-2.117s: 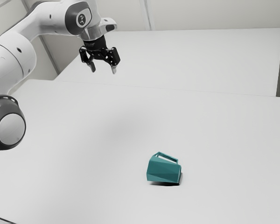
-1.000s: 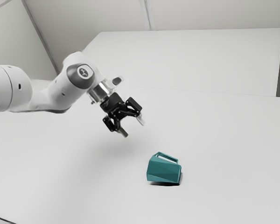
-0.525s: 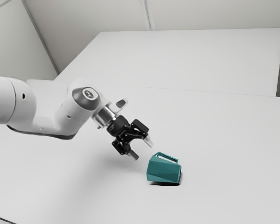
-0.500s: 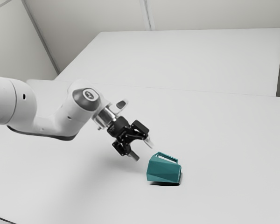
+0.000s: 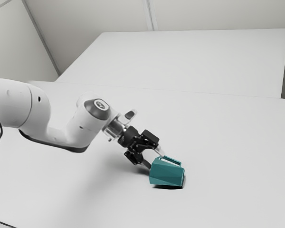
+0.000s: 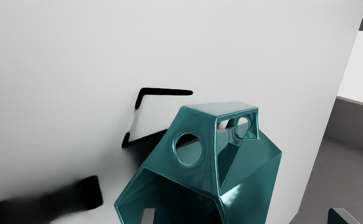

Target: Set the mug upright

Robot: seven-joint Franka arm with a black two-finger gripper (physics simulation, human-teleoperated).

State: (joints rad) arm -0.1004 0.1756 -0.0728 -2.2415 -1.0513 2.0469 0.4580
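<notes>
Mug (image 5: 166, 174) is on its side on the white table (image 5: 237, 142), a bit right of centre in the lower half of the exterior view; not upright. It's teal and faceted, mouth toward the exterior view's left, facing the gripper (image 5: 155, 159). Handle (image 6: 220, 108) is on the mug's upper side, clear of the table. Arm (image 5: 80, 126) enters from the exterior view's left and slants down to the right, claw tilted with it and right at the mug's mouth end. Claw is released: fingers spread wide, nothing clamped between them. Wrist view has one finger (image 6: 148, 217) in front of the dark mouth or just inside it, can't tell which; the other finger (image 6: 340, 217) is outside the mug, with a visible gap to its outer wall. Can't confirm contact on the mouth side. Same view looks into part of the mouth and shows a round hole (image 6: 188, 149) in the handle's flank. Handle shadow (image 6: 169, 91) falls on the table just beside the mug, and a broader dark shadow (image 6: 89, 194) lies on the table near the mouth. In the exterior view a second white surface (image 5: 194, 59) spans the upper part of the frame, behind the table.
</notes>
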